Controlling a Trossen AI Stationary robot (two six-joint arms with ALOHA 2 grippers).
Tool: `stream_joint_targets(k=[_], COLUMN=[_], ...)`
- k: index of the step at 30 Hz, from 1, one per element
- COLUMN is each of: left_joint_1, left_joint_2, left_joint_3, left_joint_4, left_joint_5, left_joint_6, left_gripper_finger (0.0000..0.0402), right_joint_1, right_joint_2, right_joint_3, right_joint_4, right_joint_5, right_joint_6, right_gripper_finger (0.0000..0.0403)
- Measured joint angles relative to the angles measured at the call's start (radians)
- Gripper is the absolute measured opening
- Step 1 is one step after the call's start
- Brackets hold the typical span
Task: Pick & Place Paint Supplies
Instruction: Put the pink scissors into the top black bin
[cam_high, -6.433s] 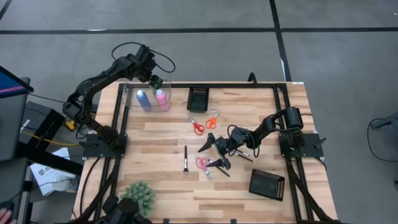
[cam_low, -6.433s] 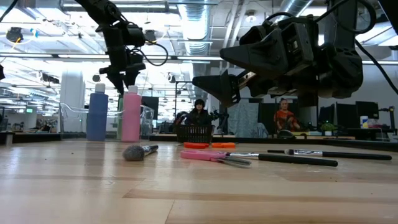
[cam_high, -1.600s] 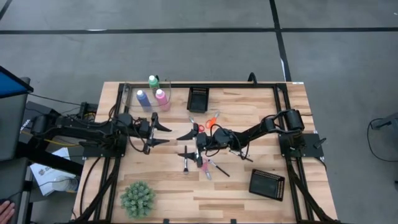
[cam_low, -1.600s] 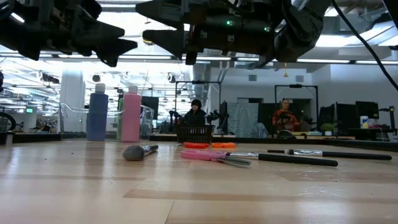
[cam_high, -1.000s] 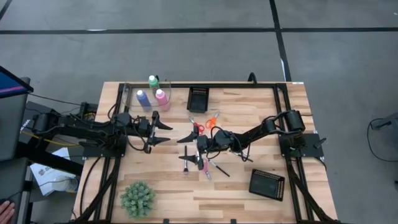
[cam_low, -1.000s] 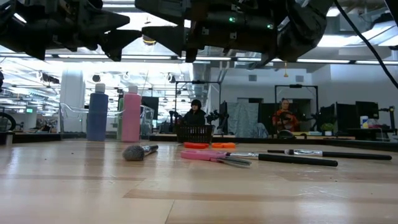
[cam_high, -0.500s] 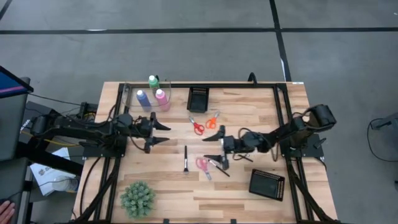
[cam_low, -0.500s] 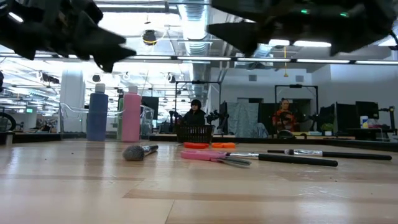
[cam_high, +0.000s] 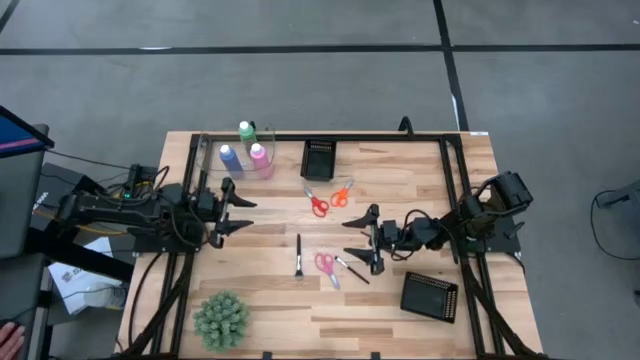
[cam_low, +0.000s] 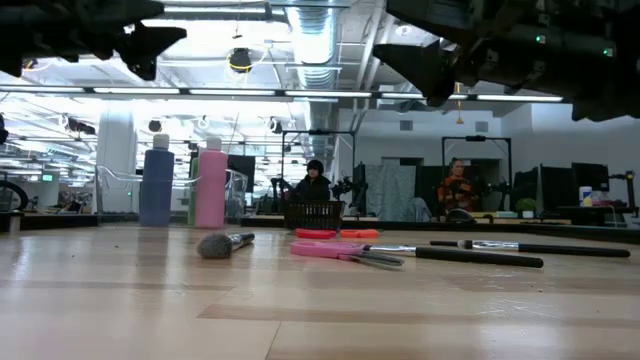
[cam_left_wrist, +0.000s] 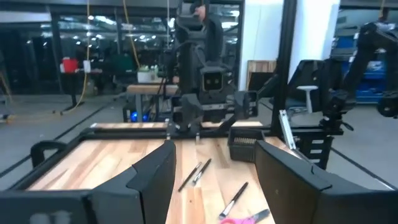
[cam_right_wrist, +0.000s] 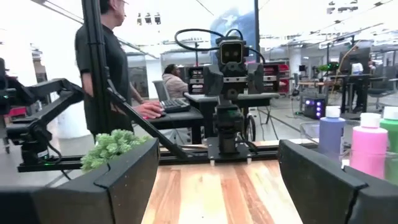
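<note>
On the pale wooden worktop (cam_high: 420, 170) lie scissors (cam_high: 317, 204) and brushes (cam_high: 298, 256); blue, pink and green bottles (cam_high: 259, 157) stand at its far-left corner. Both end effectors — left (cam_high: 228, 212), right (cam_high: 368, 240) — hover wide, empty. Beyond, a lit workshop with people.

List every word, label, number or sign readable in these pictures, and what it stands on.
No text can be read in any view.
Blue bottle, pink bottle, green bottle: no label shows.
Mesh trays and: no marking shows.
Room behind the table in the low view: any signs are too small or blurred to read.
</note>
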Motion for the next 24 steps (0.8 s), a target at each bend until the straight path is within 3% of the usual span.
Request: stream_joint_targets(k=[7, 14, 24], left_joint_1=[-0.096, -0.184, -0.217], left_joint_2=[-0.001, -0.004, -0.005], left_joint_3=[-0.016, -0.16, -0.161], left_joint_4=[0.004, 0.285, 0.105], left_joint_5=[-0.098, -0.233, -0.267], left_joint_6=[-0.008, 0.062, 0.047], left_gripper_finger=[0.0209, 0.0209, 0.0209], right_joint_1=[0.006, 0.043, 0.015], right_joint_2=[-0.005, -0.005, -0.005], right_joint_3=[0.0, 0.0, -0.002], right_joint_4=[0.002, 0.007, -0.031], right_joint_5=[0.001, 0.03, 0.028], right_joint_6=[0.015, -0.016, -0.027], right_gripper_finger=[0.0312, 0.0312, 0.0312])
